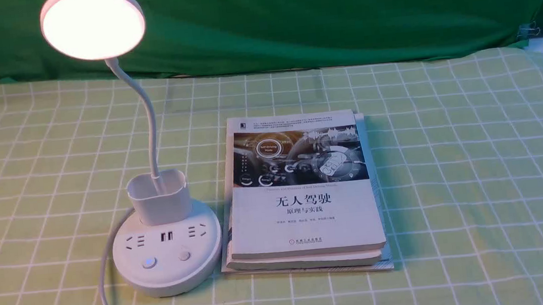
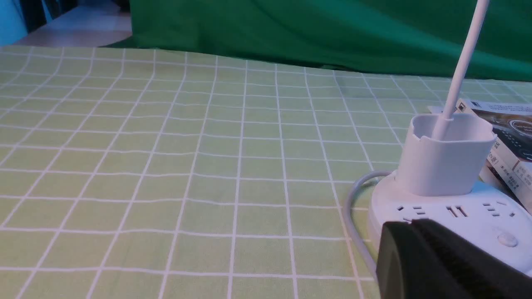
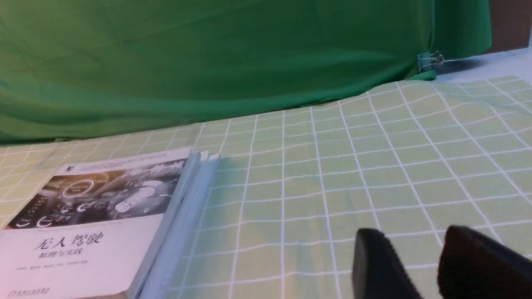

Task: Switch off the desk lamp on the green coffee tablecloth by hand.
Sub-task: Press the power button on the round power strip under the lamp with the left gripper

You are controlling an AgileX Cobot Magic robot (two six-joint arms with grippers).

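- The desk lamp (image 1: 168, 254) stands left of centre on the green coffee tablecloth (image 1: 451, 155), which covers the counter. Its disc head (image 1: 92, 24) is glowing, so the switch-off is not yet done.
- Two round buttons sit on the front of the base. The left button (image 1: 149, 262) shows a faint bluish glow and the right button (image 1: 184, 255) is plain. Which one governs the light is a guess; I would try the glowing one first.
- The left tool (image 2: 415, 249) is well to the left of the base. Only one dark mass shows, as its jaws are together.
- Press straight down with one fingertip. A sideways shove could slide the base into the cord (image 1: 107, 288) or the books.
- The right tool (image 3: 411, 236) hangs over bare cloth, jaws apart and holding nothing.
- The stack of books (image 1: 305, 194) lies just beside the base. The top cover reads "无人驾驶" and "原理与实践", with "Self-Driving" in the artwork. The publisher line is too small to read.
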